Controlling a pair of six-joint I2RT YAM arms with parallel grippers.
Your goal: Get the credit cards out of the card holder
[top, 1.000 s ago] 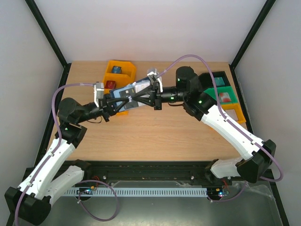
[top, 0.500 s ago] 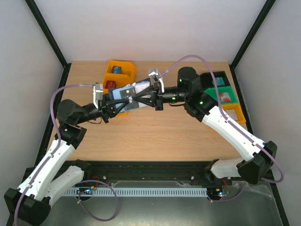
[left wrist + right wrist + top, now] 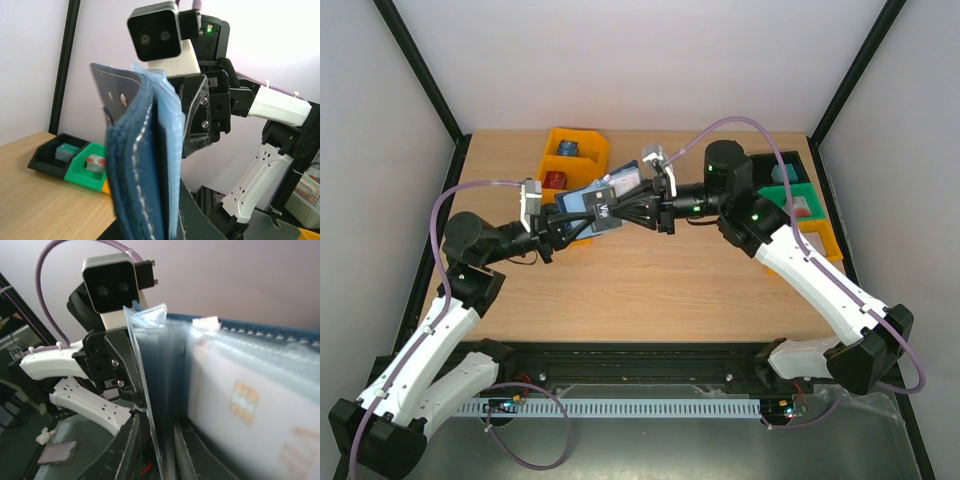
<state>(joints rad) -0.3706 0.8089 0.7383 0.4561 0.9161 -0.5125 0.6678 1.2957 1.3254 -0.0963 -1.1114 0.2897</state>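
The left gripper (image 3: 582, 218) is clamped on the holder (image 3: 592, 203) and holds it in the air above the table (image 3: 650, 280). That puts it at about 11 o'clock from the table's middle, at 5 o'clock of the yellow bin (image 3: 582, 133). The holder is open (the left wrist view shows its stitched navy cover on edge, with pale blue leaves beside it). A dark card (image 3: 604, 209) with white lettering lies at its open face.

The right gripper (image 3: 623, 207) reaches in from 3 o'clock. Its jaws are narrow and a clear sleeve leaf stands between the fingers (image 3: 122, 455); whether they pinch it I cannot tell. At 2 o'clock of those fingers, a pale chip card (image 3: 240, 405) shows, blurred, inside the sleeves.
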